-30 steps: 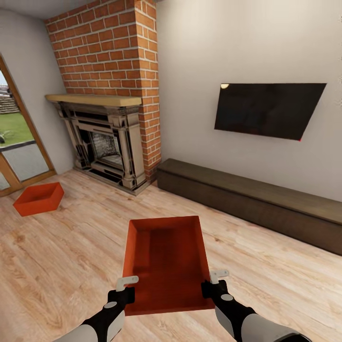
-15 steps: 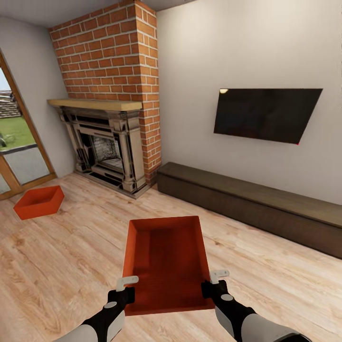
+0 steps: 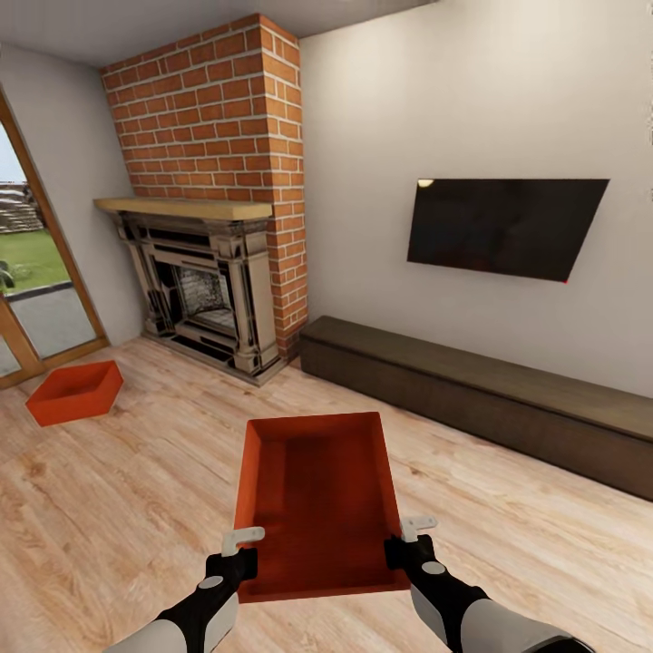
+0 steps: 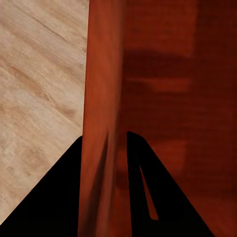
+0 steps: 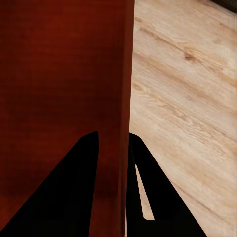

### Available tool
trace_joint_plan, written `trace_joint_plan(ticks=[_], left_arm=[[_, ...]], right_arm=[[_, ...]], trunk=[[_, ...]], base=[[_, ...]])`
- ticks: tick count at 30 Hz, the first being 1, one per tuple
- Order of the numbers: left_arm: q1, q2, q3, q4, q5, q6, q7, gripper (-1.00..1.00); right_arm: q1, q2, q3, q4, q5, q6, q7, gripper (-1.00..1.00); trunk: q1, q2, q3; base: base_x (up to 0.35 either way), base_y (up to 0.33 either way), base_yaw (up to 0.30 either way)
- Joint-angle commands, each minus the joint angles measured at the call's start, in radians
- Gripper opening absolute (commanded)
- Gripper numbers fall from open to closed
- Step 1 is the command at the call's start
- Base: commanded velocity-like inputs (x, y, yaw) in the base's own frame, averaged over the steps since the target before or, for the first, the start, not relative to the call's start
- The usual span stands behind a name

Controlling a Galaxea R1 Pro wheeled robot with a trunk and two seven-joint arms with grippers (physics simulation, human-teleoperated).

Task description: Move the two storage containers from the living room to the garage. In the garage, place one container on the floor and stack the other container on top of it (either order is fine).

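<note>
The living room [image 3: 472,109] takes up the head view: brick fireplace [image 3: 213,272], wall TV [image 3: 503,227], long dark cabinet [image 3: 490,394] and wood-plank floor [image 3: 109,508].

The held storage container [image 3: 317,499] lies straight ahead of both sets of jaws, its long axis running away from the robot toward the cabinet, its near end between the two arms — so neither arm is nearer; each has one long wall. It looks lifted clear of the planks.

The second storage container [image 3: 74,392] sits on the floor well off to the left of the left jaws, near the glass door [image 3: 36,281].

The left gripper [image 4: 104,170] has its jaws pinching the container's left wall, one finger on each face. The right gripper [image 5: 114,170] has its jaws pinching the right wall the same way.

My judgement: the carry to the garage comes next — an even two-sided hold matters most.
</note>
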Motion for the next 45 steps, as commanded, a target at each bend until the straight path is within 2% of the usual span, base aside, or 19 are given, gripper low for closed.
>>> trace_joint_plan(ticks=[1, 32, 45], left_arm=[[-0.001, 0.0, 0.043, 0.003, 0.014, -0.005, 0.029, -1.0], [-0.001, 0.0, 0.043, 0.003, 0.015, -0.005, 0.029, -1.0], [-0.001, 0.001, 0.043, 0.003, 0.015, -0.005, 0.029, -1.0]], right_arm=[[-0.001, 0.001, -0.057, -0.083, 0.0, -0.001, -0.002, -1.0], [-0.001, 0.003, -0.056, -0.083, 0.0, 0.0, -0.002, -1.0], [-0.001, 0.002, -0.057, -0.083, 0.0, 0.0, -0.002, -1.0]], trunk=[[0.0, -0.001, 0.0], [0.0, -0.001, 0.005], [0.0, -0.001, 0.016]], base=[[0.0, 0.0, 0.0], [0.0, 0.0, -0.001], [0.0, 0.0, -0.174]])
